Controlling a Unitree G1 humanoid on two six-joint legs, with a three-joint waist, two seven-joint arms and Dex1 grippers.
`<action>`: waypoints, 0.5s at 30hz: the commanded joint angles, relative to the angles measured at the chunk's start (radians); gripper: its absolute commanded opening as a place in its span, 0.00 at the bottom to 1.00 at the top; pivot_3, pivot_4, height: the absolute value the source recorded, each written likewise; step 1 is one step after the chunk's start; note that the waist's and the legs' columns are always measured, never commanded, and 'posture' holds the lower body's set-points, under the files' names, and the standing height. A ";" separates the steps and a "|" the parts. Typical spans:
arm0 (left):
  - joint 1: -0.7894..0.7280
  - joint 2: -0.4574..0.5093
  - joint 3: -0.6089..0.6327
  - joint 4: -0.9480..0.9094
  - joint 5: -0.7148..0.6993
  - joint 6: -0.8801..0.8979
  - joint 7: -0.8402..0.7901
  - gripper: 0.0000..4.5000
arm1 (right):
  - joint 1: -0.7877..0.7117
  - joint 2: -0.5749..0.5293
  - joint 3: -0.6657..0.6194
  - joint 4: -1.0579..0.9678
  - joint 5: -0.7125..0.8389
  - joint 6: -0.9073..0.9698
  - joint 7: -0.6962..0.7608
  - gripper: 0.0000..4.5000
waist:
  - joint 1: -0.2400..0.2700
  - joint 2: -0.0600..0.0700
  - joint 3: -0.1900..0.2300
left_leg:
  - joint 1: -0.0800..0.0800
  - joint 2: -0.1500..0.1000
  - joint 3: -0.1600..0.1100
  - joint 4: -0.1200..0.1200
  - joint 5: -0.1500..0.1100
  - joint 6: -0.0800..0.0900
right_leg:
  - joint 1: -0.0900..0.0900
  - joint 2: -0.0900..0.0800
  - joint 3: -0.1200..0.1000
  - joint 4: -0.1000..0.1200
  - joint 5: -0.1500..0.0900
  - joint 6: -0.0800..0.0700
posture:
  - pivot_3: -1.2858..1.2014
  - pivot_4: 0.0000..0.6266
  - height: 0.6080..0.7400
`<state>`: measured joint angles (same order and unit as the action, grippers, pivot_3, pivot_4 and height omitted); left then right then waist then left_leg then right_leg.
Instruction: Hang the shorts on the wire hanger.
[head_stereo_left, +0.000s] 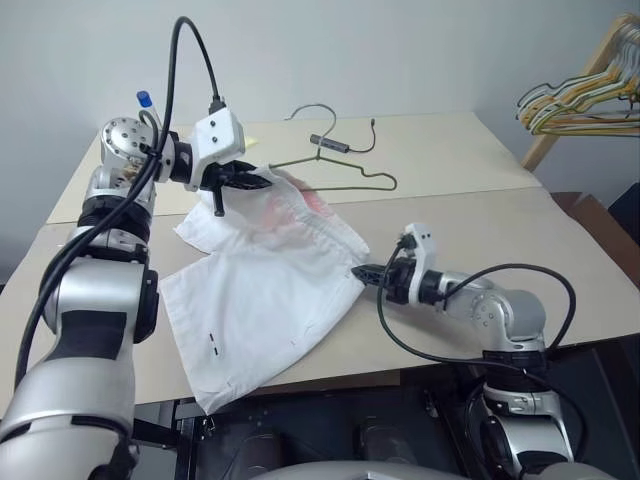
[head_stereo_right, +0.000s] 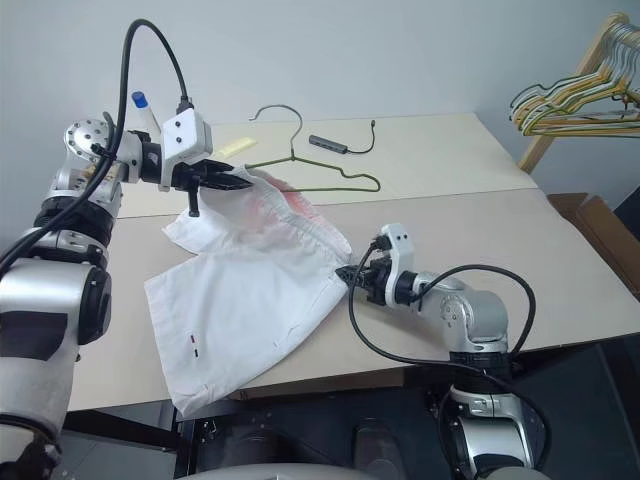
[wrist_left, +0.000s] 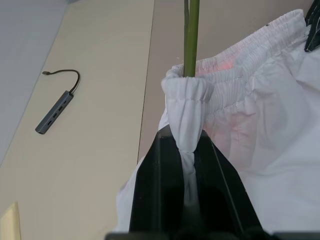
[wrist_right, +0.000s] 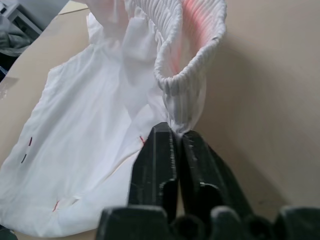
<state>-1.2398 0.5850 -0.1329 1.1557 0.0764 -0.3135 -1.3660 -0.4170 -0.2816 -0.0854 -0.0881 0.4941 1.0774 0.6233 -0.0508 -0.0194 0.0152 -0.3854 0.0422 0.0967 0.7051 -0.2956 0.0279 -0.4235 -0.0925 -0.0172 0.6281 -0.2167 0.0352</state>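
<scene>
Your left gripper (head_stereo_left: 258, 181) is raised above the worktop (head_stereo_left: 470, 160), its jaws clamped on a bunched end of the waistband of the shorts (head_stereo_left: 265, 295). The wire hanger (head_stereo_left: 352, 172) has 1 arm running into that held waistband, its hook lying toward the back of the worktop. Your right gripper (head_stereo_left: 362, 272) sits low at the worktop, jaws pinched tight on the waistband's other end. The rest of the shorts drapes down to the near edge. A grey USB hub (head_stereo_left: 329, 143) lies beside the hook.
</scene>
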 joint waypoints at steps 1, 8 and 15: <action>-0.023 0.019 0.036 -0.013 -0.029 -0.009 -0.016 0.00 | -0.021 -0.006 -0.005 -0.018 0.014 -0.034 -0.014 0.00 | 0.000 0.000 0.000 | 0.000 0.000 0.000 0.000 0.000 0.000 | 0.000 0.000 0.000 0.000 0.000 0.000 | 0.51 0.00 1.00; 0.001 0.054 0.085 -0.049 -0.102 0.007 -0.176 0.00 | -0.057 -0.127 -0.010 0.061 -0.049 -0.150 0.012 0.00 | -0.004 0.000 0.000 | 0.000 0.000 0.000 0.000 0.000 0.000 | 0.000 0.000 0.000 0.000 0.000 0.000 | 0.51 0.00 1.00; 0.028 0.077 0.094 -0.091 -0.153 0.014 -0.248 0.00 | -0.172 -0.305 -0.006 0.215 -0.051 -0.208 0.146 0.00 | -0.013 0.000 0.000 | 0.000 0.000 0.000 0.000 0.000 0.001 | 0.000 0.000 0.000 0.000 0.000 0.000 | 0.51 0.00 1.00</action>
<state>-1.2020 0.6354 -0.0631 1.1031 -0.0440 -0.3003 -1.6099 -0.5590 -0.5528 -0.0687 0.0989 0.4520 0.9010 0.7458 -0.0639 -0.0194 0.0153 -0.3851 0.0423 0.0964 0.7051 -0.2959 0.0285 -0.4232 -0.0925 -0.0168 0.6279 -0.2167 0.0353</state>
